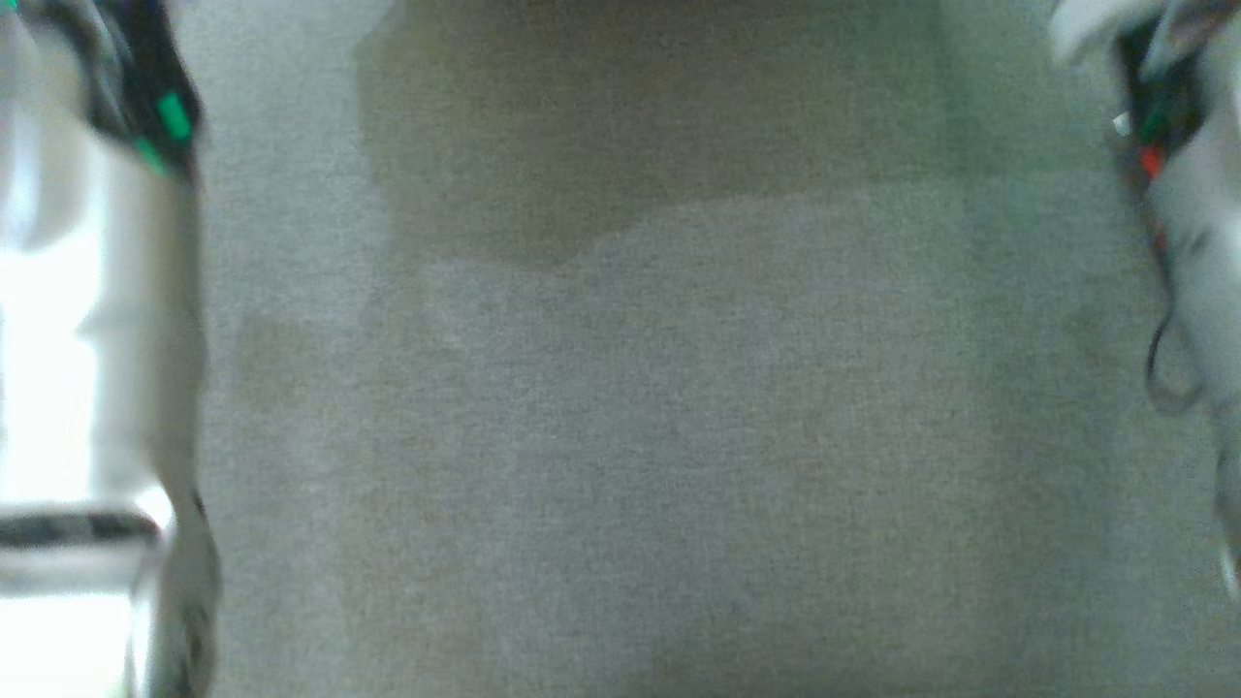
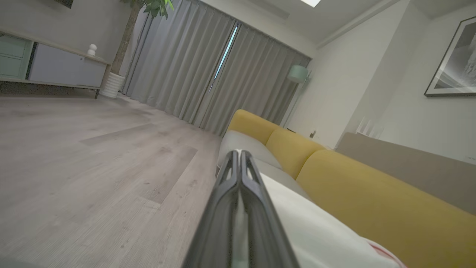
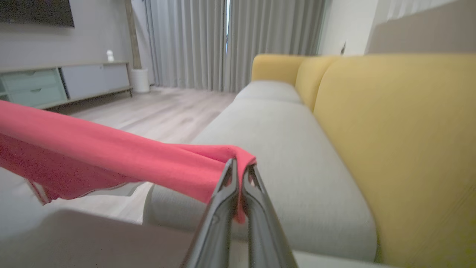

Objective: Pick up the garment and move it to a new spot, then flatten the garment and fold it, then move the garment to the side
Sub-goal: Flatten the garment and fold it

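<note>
The garment [image 3: 111, 152] is a pink-red cloth. In the right wrist view my right gripper [image 3: 240, 163] is shut on one corner of it, above the grey sofa seat [image 3: 282, 149]. From there the cloth stretches taut to the left and runs off that view's edge. My left gripper [image 2: 238, 152] is shut, pointing along the sofa's front edge. A white cloth with a red mark [image 2: 319, 230] lies right against its fingers. I cannot tell whether it is pinched between them. The blurred head view looks straight down on the grey seat fabric [image 1: 679, 436].
Yellow back cushions [image 3: 390, 130] run along the sofa's right side. Wooden floor [image 2: 93, 156] lies to the left, with a low cabinet [image 3: 67, 82], a potted plant [image 2: 111, 82] and grey curtains [image 2: 193, 67] at the far wall. Pale forearms [image 1: 97, 339] [image 1: 1193, 242] edge the head view.
</note>
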Available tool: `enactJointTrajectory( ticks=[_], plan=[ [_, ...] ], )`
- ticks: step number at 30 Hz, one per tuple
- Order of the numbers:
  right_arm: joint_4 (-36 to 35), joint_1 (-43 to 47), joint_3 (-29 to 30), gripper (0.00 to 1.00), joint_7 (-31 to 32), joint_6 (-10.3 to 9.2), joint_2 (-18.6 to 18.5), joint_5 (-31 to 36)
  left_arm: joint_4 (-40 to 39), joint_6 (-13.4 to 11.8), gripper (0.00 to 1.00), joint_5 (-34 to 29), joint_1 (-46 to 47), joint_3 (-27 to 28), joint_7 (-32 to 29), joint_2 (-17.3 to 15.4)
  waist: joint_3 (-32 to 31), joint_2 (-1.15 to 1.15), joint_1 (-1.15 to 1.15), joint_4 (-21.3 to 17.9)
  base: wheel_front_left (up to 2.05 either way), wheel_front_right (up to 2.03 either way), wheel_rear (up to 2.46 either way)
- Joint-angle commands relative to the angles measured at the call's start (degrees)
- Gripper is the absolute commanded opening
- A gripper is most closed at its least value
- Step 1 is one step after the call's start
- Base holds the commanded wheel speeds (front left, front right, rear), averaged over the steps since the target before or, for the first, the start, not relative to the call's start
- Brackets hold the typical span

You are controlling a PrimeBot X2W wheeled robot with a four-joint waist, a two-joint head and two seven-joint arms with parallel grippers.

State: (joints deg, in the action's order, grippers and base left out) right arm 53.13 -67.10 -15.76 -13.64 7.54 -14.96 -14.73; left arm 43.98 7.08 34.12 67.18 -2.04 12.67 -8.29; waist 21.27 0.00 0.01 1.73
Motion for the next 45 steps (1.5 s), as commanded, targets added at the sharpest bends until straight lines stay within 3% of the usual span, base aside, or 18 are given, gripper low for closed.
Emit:
enactJointTrajectory(
  ticks=[1,9,22,33,40,45],
  plan=[
    [0.39,2.55,-2.03,0.0,0.08,-0.05,0.24,-1.48,-0.84,0.24,0.0,1.03,-2.96,0.44,0.9,-2.45,-0.97,0.0,-0.01,0.42,0.0,0.0,0.0],
    [2.09,15.39,-12.45,0.0,4.9,-0.05,-3.1,-10.09,-3.1,0.39,0.0,4.77,-21.68,-4.28,1.94,-1.99,-5.92,0.0,-0.01,1.43,0.0,0.0,0.0],
    [-8.78,30.75,-22.95,0.0,11.6,-0.05,-11.0,-21.35,-14.13,0.0,0.0,6.64,-43.47,-7.99,1.72,-3.75,-15.29,0.0,-0.01,0.7,0.0,0.0,0.0],
    [-16.76,40.77,-23.62,0.0,15.1,-0.05,-13.9,-24.85,-26.11,-4.13,0.0,6.3,-58.35,-9.47,-0.42,-4.01,-21.43,0.0,-0.01,-0.43,0.0,0.0,0.0],
    [-23.09,48.78,-20.08,0.0,18.32,-0.05,-15.77,-24.79,-36.39,-7.76,0.0,7.5,-68.32,-9.16,-1.97,-3.7,-23.0,0.0,-0.01,-0.66,0.0,0.0,0.0],
    [-27.84,51.91,-15.18,0.0,21.32,-0.05,-15.23,-21.89,-40.99,-9.58,0.0,7.69,-69.93,-9.17,-3.81,-4.12,-22.06,0.0,-0.01,-0.61,0.0,0.0,0.0]
  ],
)
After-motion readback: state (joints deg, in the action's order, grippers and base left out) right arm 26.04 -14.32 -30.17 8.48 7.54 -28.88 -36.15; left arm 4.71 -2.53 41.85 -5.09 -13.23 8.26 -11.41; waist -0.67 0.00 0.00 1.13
